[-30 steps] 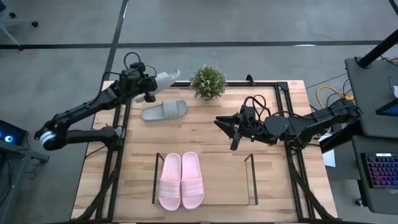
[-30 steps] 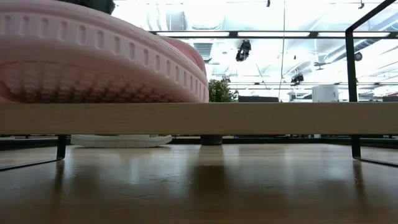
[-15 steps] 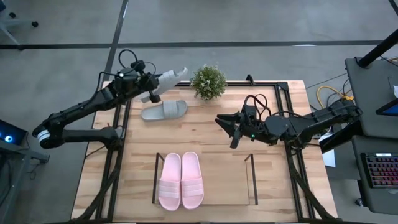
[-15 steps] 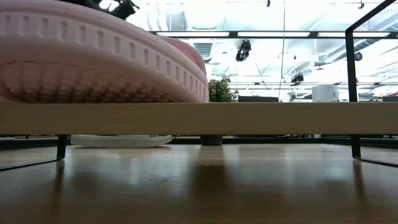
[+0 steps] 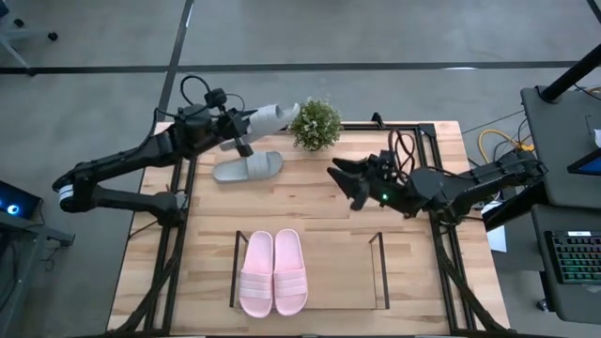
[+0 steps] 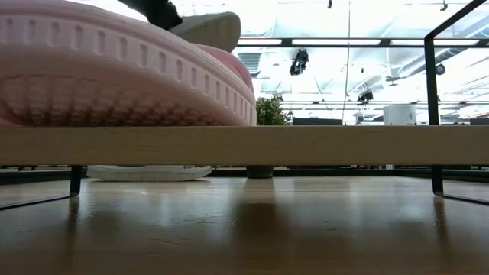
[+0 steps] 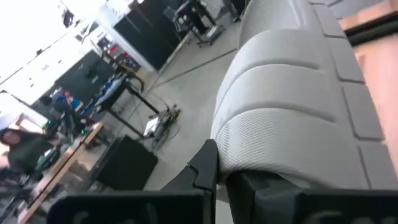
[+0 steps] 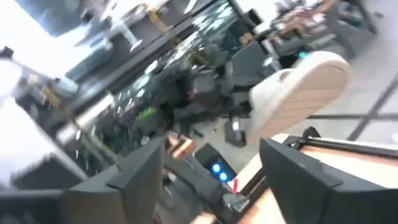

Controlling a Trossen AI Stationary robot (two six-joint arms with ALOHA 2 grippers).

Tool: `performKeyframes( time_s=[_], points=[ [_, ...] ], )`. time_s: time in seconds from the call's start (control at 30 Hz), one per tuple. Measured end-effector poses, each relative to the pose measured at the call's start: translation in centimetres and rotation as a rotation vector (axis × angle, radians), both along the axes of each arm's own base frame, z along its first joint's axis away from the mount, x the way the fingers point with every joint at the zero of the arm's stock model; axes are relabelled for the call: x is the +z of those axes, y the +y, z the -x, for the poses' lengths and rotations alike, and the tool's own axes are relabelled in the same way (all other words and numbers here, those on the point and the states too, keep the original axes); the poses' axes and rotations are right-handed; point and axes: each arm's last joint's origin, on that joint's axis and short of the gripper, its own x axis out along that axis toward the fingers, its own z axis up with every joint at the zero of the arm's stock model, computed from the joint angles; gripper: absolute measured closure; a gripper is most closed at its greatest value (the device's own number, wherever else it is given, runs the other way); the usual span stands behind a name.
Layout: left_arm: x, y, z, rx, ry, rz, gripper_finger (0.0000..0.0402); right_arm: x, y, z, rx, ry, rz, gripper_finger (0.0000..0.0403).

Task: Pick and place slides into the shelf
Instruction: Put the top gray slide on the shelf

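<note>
My left gripper (image 5: 240, 134) is shut on a grey slide (image 5: 269, 116), held in the air over the table's far left, beside a small potted plant (image 5: 315, 123). In the low view that slide (image 6: 207, 27) shows above the pink ones. The other grey slide (image 5: 247, 167) lies flat on the table below it. The pink pair (image 5: 273, 272) lies side by side at the left end of the shelf (image 5: 382, 272), on its wood base (image 6: 306, 145). My right gripper (image 5: 347, 185) hovers open over the table's middle right, holding nothing. My left gripper pinches the grey slide between its two fingers (image 7: 208, 169) at the edge of the strap, coming from the table's left. The slide is lifted clear and sticks out past the fingers toward the plant, its ribbed strap (image 7: 298, 81) facing the wrist camera.
The potted plant stands at the far edge, close to the lifted slide. The shelf's right part (image 5: 343, 272) holds nothing. A black metal frame (image 5: 441, 253) runs along the table's sides. In the right wrist view the lifted slide (image 8: 305, 87) shows far off.
My left gripper has carried the grey slide toward the table's right, up to the plant, and the slide has turned to point more to the right. My right gripper has shifted slightly toward the far edge.
</note>
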Motion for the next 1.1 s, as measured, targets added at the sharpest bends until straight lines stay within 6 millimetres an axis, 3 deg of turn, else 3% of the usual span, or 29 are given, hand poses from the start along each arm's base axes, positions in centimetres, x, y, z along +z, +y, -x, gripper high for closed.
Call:
performKeyframes(
  time_s=[0.13, 0.27, 0.67, 1.1],
  points=[
    [0.8, -0.6, -1.7, 0.0, 0.02, -0.066, 0.0402, -0.1, -1.2, -0.2, -0.083, -0.087, -0.183, 0.0105],
    [1.5, -1.1, -3.3, 0.015, 0.061, -0.143, 0.0402, -0.4, -2.7, -0.5, -0.122, -0.136, -0.288, 0.0089],
    [3.4, -3.0, -7.2, 0.07, 0.13, -0.325, 0.0401, -1.0, -6.0, -0.9, -0.23, -0.155, -0.366, 0.0106],
    [2.1, -4.4, -10.8, 0.061, 0.217, -0.413, 0.0401, -1.1, -7.5, -0.9, -0.259, -0.146, -0.356, 0.011]
  ],
)
